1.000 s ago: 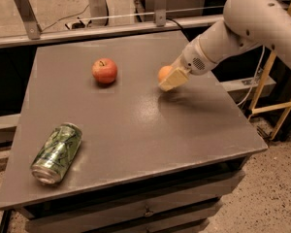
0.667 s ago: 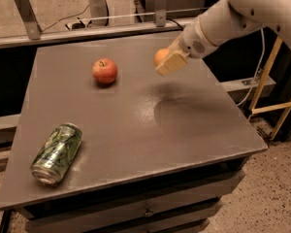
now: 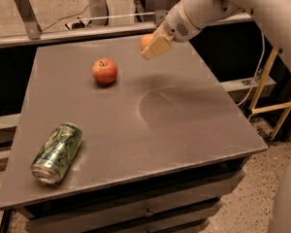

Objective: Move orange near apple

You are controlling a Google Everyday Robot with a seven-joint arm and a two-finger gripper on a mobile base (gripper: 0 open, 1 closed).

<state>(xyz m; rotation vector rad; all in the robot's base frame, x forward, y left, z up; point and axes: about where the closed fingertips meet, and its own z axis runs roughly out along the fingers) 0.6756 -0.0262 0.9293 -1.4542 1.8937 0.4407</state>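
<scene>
Camera view, stock of one grey table (image 3: 199,130):

1. Gripper (image 3: 151,44): at the end of a white arm (image 3: 208,6) reaching in from the upper right, raised over the far part of the table top. Closed on the orange; one beige finger (image 3: 157,47) faces the camera and covers most of the fruit.
2. Orange (image 3: 145,40): held in the gripper, clear of the surface, to the upper right of the apple and apart from it. A soft shadow lies on the table below and to the right.
3. Apple (image 3: 105,71): red with yellowish patches, dark stem up, resting on the table towards its far left.
4. Drink can (image 3: 56,153): green patterned, lying on its side near the front left corner, silver end towards the camera. Its print cannot be read, and no brand can be told.

No other writing or labels can be made out.
</scene>
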